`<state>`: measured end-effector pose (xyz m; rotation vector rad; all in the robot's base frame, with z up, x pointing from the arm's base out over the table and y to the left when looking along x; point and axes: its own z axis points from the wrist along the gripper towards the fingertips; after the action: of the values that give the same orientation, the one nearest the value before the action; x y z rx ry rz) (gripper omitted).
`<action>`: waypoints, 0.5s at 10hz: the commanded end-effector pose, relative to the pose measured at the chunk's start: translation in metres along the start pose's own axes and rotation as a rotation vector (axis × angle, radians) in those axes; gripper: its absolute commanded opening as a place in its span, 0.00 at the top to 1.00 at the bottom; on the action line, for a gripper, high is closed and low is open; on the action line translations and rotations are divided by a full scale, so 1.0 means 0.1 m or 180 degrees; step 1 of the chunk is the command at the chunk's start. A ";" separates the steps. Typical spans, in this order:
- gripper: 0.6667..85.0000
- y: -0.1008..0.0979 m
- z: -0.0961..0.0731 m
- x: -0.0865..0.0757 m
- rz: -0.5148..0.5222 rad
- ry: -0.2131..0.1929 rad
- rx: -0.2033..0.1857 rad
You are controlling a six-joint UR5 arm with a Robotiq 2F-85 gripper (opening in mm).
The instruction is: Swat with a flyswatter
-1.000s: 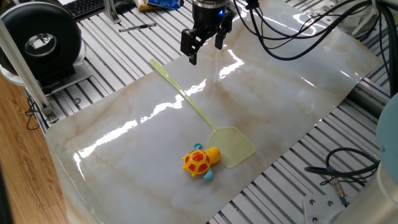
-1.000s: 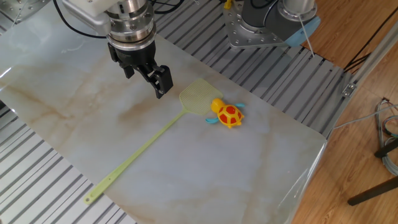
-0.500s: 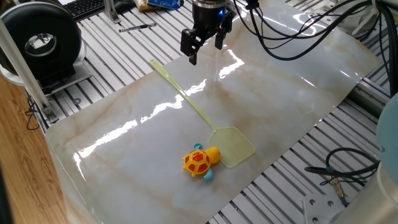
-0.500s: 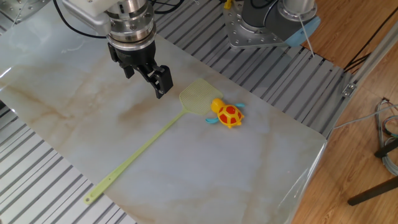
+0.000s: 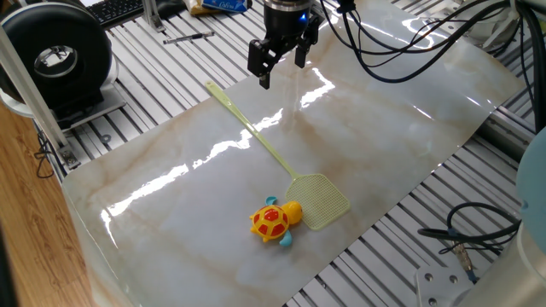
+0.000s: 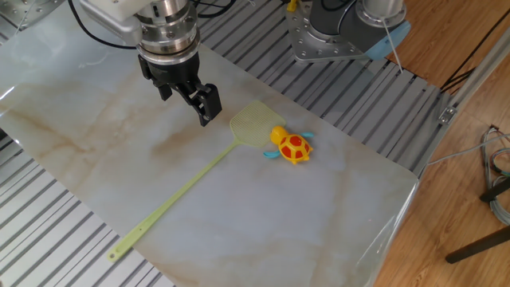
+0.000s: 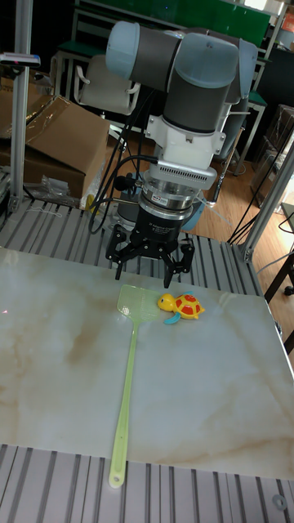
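The pale yellow-green flyswatter (image 5: 271, 153) (image 6: 185, 187) (image 7: 128, 374) lies flat on the marble sheet. Its mesh head (image 5: 322, 201) (image 6: 253, 125) (image 7: 134, 302) rests beside a small orange-and-yellow turtle toy (image 5: 274, 222) (image 6: 291, 147) (image 7: 184, 306). My gripper (image 5: 281, 64) (image 6: 185, 96) (image 7: 149, 264) hangs open in the air above the sheet with nothing between its fingers. In the tall fixed view it hovers just above the swatter's head; in the other views it sits above the sheet off to the side of the handle.
The marble sheet (image 5: 401, 128) covers a slotted aluminium table. A black round device (image 5: 55, 55), a keyboard and a pen lie at the far left. Black cables (image 5: 409, 43) trail from the arm. The robot base (image 6: 351, 28) stands behind the sheet's edge.
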<state>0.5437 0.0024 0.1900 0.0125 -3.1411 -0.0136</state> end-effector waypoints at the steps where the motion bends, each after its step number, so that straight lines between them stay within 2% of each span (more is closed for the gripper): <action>1: 0.99 -0.04 -0.15 -0.86 -0.0082 -0.1077 0.0096; 5: 0.99 -0.04 -0.13 -0.88 -0.0092 -0.1101 0.0098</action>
<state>0.6034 -0.0015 0.1937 0.0485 -3.3658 0.0318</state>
